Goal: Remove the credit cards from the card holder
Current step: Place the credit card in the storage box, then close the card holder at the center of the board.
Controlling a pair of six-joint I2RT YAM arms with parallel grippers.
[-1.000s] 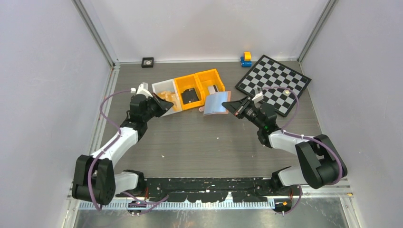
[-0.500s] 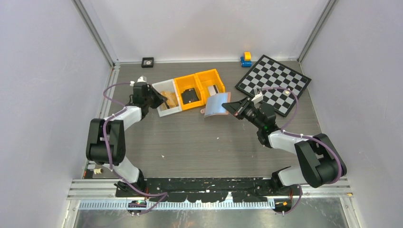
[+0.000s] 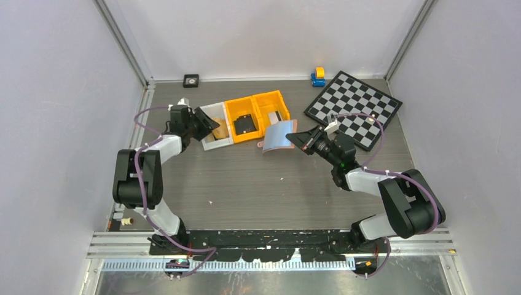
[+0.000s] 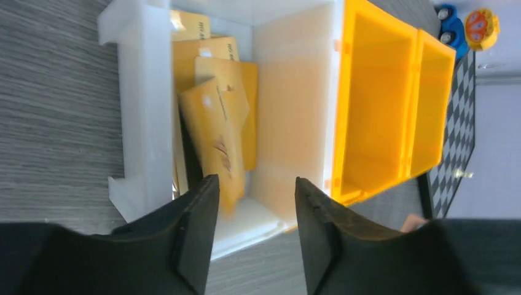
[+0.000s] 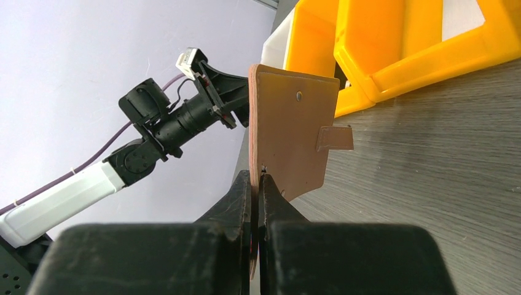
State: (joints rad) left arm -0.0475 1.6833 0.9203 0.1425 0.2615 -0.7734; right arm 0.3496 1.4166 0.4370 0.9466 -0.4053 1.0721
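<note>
Tan card holder point(image 5: 289, 132) — pinched in right hand point(image 5: 257, 184); left hand point(image 4: 255, 187) spread.

Grey wood-grain tabletop point(image 3: 258, 181), bearing a white bin point(image 3: 219, 144) touching two orange bins point(image 3: 255, 114), a checkerboard point(image 3: 354, 109) far right, a toy car point(image 3: 318, 76) just beyond, a small black square point(image 3: 191, 80) far left.

Top external: high above and behind the arm bases, facing down; distant, takes in the whole tabletop point(image 3: 258, 178).
Left wrist: close, looking past the left tool point(image 4: 255, 184) into the white bin point(image 4: 141, 92).
Right wrist: low over the tabletop, looking along the right tool point(image 5: 257, 175) past the card holder point(image 5: 289, 135) toward the left arm point(image 5: 166, 123).
Shared: orange bins point(image 4: 381, 92) and white bin, in all three.
</note>
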